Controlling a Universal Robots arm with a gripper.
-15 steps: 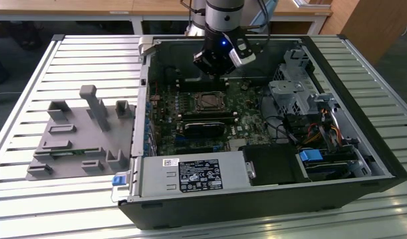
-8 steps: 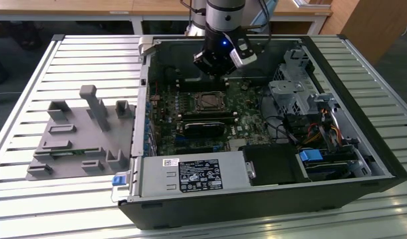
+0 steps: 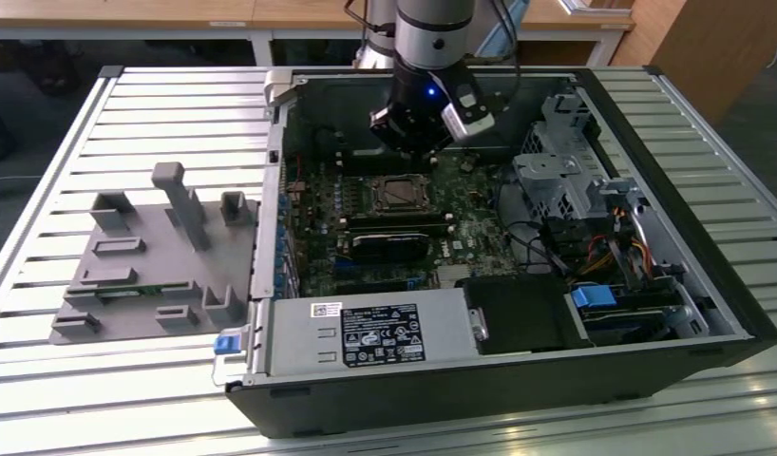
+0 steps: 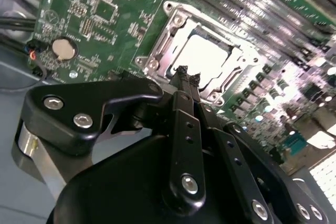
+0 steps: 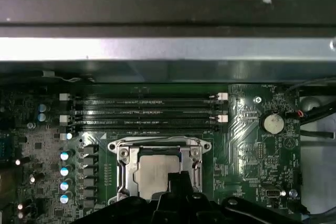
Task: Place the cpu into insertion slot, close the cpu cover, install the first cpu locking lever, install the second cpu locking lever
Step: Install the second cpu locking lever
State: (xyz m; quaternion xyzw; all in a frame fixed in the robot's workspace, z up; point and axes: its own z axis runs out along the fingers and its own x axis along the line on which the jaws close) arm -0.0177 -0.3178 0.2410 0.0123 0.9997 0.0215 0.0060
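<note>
The gripper has its tips together, holding nothing, just above the slot. The cpu sits in the slot, under the cover. Push straight down, gently

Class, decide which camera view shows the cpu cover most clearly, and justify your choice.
The second wrist view: the cpu cover lies flat around the cpu, its rim clearly lit. The first wrist view has its near edge behind the gripper; in the exterior view it sits small below the gripper.
</note>
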